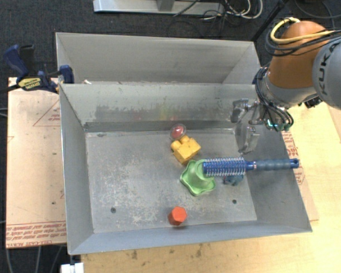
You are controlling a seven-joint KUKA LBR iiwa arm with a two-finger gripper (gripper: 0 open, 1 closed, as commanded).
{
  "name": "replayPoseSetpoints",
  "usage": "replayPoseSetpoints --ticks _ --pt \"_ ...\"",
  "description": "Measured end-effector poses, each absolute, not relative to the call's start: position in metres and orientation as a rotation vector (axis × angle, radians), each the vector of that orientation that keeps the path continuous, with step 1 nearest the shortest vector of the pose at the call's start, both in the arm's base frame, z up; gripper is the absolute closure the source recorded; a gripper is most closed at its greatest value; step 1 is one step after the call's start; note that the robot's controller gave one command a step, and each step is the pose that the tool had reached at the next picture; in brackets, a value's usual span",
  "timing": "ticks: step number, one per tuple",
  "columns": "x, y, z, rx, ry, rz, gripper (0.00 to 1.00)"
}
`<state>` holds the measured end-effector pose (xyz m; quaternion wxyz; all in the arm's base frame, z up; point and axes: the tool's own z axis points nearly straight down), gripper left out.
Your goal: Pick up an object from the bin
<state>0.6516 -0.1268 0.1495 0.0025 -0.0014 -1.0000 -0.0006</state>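
Note:
My gripper (pixel 245 144) hangs at the right side of the bin, its fingers pointing down with nothing between them. Just below it lies a blue hairbrush (pixel 247 166), bristle head to the left and handle running right up the bin's wall. The brush head rests on a green cup-like thing (pixel 196 179). Left of the gripper sit a yellow block (pixel 185 148) and a small pink ball (pixel 178 131) touching it.
A small orange-red piece (pixel 178 215) lies near the bin's front wall. The bin's left half has bare floor. The arm with its orange cover and cables comes in over the right rim.

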Motion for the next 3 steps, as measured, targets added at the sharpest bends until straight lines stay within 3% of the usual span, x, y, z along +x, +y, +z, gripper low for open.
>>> replayPoseSetpoints --ticks 1,2,3 --pt "0.597 -0.131 0.073 0.452 -3.108 -0.003 0.0" --pt "0.552 -0.123 0.07 0.343 -3.125 -0.002 0.0" --pt "0.497 -0.134 0.071 0.715 -3.065 0.001 0.0"
